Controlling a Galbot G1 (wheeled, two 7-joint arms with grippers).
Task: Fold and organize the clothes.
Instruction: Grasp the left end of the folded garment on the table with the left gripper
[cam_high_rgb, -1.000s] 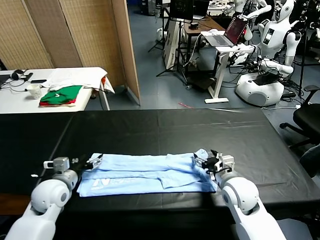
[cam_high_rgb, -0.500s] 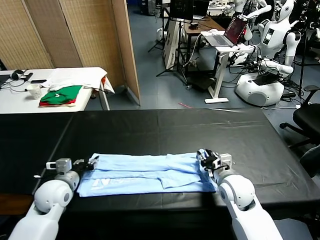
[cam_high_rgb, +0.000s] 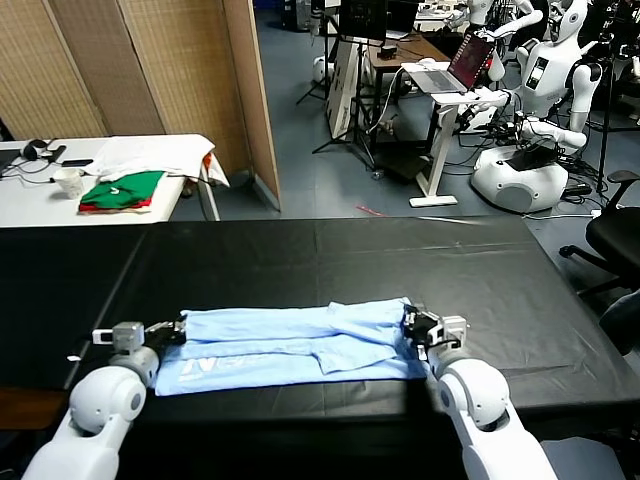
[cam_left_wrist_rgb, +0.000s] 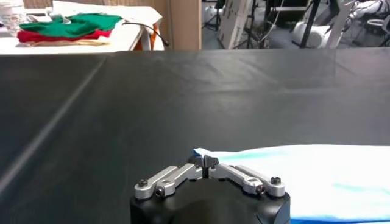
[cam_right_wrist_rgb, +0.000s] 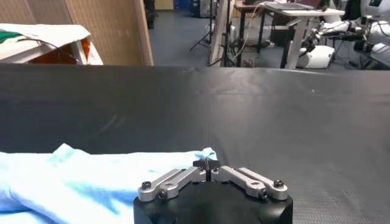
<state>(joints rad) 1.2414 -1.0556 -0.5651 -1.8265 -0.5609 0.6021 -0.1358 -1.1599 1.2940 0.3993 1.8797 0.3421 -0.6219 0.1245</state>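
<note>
I am pinching the blue T-shirt (cam_high_rgb: 300, 345), already a long folded strip, with left gripper (cam_high_rgb: 181, 328) and right gripper (cam_high_rgb: 409, 322) clamped at its ends; further folding remaining.

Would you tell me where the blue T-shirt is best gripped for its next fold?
Grip the T-shirt at its two far corners, one from each end: it lies flat as a long band, and the left gripper and right gripper are pinched there.
</note>
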